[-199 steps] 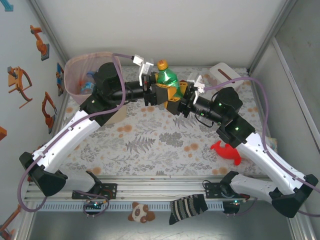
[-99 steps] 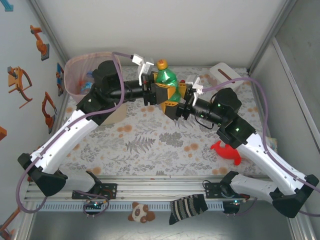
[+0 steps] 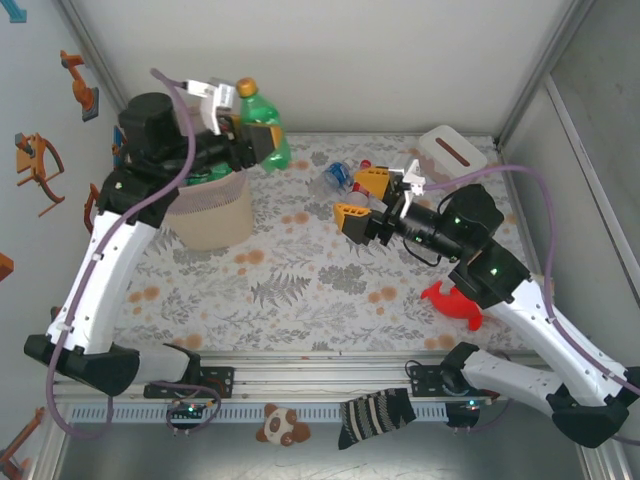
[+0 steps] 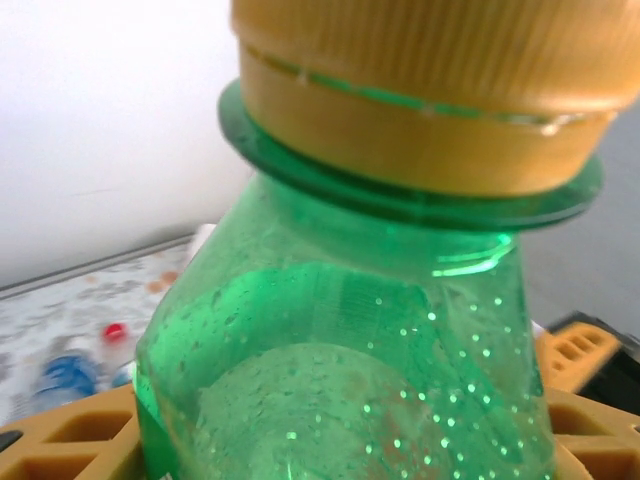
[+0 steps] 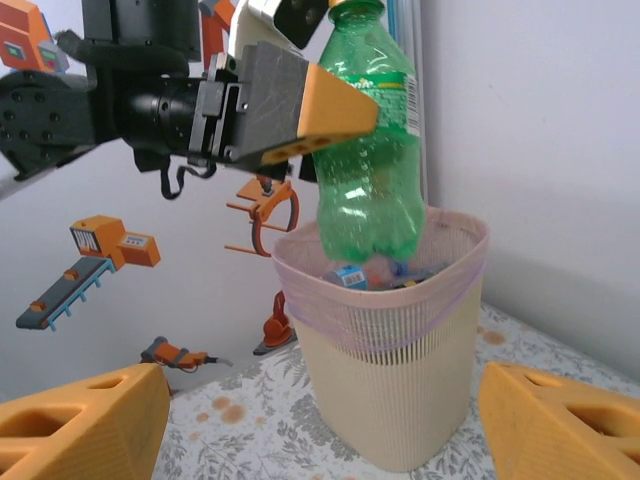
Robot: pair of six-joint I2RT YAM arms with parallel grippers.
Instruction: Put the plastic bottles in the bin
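My left gripper (image 3: 263, 138) is shut on a green plastic bottle (image 3: 268, 130) with an orange cap (image 4: 420, 90), holding it upright. In the right wrist view the green bottle (image 5: 368, 150) hangs in front of the open mouth of the bin (image 5: 395, 390), a cream ribbed wastebasket with a pink liner (image 3: 205, 208). Several bottles lie inside the bin. My right gripper (image 3: 360, 196) stands open and empty over the middle of the table, facing the bin. A clear bottle with a blue label (image 3: 335, 178) lies on the table just behind it.
A red toy figure (image 3: 452, 300) lies by my right arm. A white tissue box (image 3: 455, 150) sits at the back right. The left wall carries orange stickers (image 3: 40, 160). The floral tablecloth (image 3: 300, 270) is open in front.
The right gripper opened and let go of the green bottle. The left arm carried the bottle left, from the table's middle toward the bin.
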